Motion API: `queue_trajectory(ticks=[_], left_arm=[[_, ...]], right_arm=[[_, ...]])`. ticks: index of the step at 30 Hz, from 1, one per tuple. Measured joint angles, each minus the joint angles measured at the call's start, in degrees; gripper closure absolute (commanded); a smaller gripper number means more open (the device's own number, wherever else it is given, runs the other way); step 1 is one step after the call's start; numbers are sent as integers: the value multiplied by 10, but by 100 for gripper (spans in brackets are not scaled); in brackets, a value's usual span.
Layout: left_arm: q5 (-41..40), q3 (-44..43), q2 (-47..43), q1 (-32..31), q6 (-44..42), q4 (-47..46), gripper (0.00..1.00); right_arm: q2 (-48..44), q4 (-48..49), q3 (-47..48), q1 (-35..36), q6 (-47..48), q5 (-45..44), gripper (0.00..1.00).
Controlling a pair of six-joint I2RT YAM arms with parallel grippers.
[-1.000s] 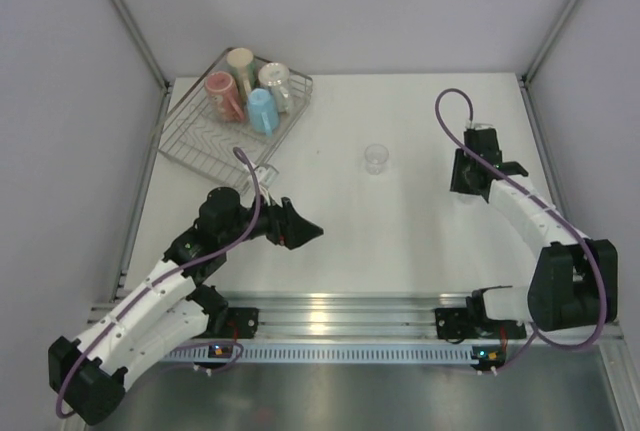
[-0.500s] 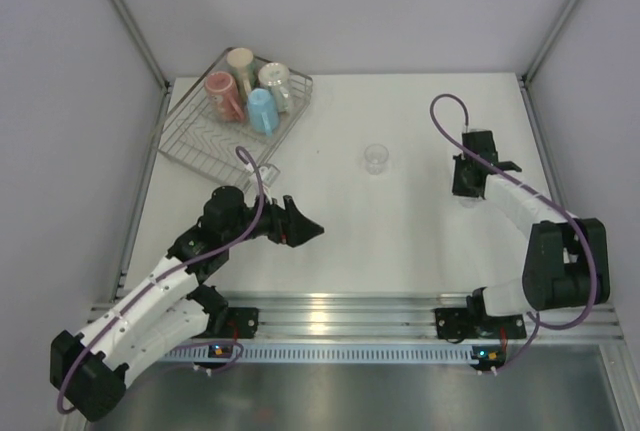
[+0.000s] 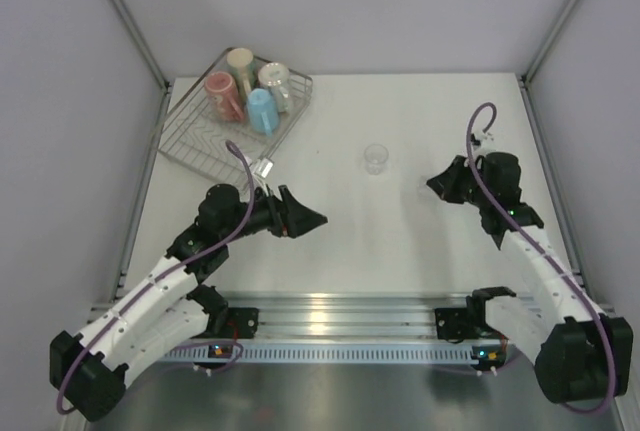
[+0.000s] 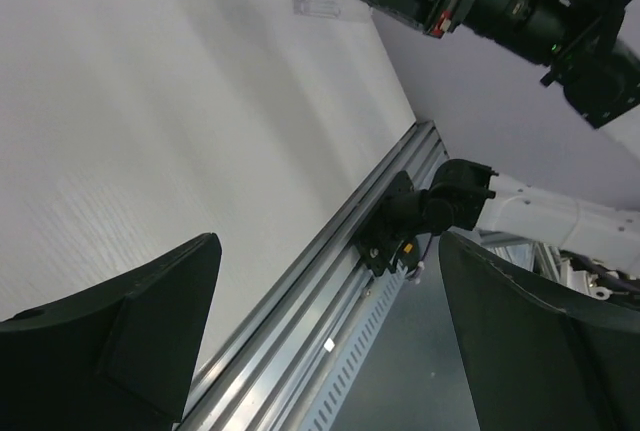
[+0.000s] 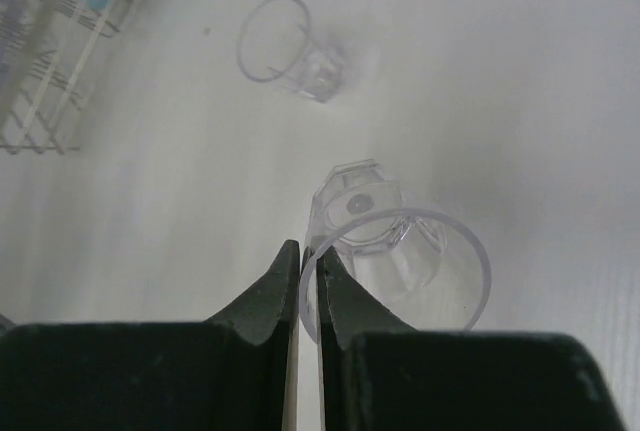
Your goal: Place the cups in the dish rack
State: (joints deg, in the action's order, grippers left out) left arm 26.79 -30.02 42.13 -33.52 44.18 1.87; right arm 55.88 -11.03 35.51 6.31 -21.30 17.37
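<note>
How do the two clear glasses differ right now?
The held glass is pinched at its rim by the right gripper; the free glass stands on the table, untouched. The free glass sits closer to the dish rack; the held glass is farther off. Both are small, clear and outside the rack.

Silver wire dish rack (image 3: 195, 146) holding four cups (image 3: 262, 109); tiny clear glass (image 3: 376, 158) standing on white table (image 3: 400, 241) between my left gripper (image 3: 312, 219) and my right gripper (image 3: 436, 183).

2 white arms (image 3: 150, 299), black joints (image 3: 213, 207) (purple cables (image 3: 248, 213))
</note>
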Motion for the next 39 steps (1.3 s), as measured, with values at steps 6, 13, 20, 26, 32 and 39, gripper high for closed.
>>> queue_trajectory(ticks=[6,13,20,26,32,39], left_arm=[[-7,0,-9,0,73,-94,9],[2,0,50,0,156,-232,11],[15,-6,124,-34,188,-323,15],[17,-57,196,-76,192,-361,19],[18,-87,234,-102,192,-376,18],[12,-96,251,-122,192,-383,17]], right_arm=[[-172,137,-96,12,-134,97,100],[-282,313,-140,29,-294,153,100],[-310,441,-186,59,-410,162,100],[-290,509,-195,107,-448,157,100],[-279,539,-198,135,-458,153,100],[-276,542,-198,147,-458,152,100]])
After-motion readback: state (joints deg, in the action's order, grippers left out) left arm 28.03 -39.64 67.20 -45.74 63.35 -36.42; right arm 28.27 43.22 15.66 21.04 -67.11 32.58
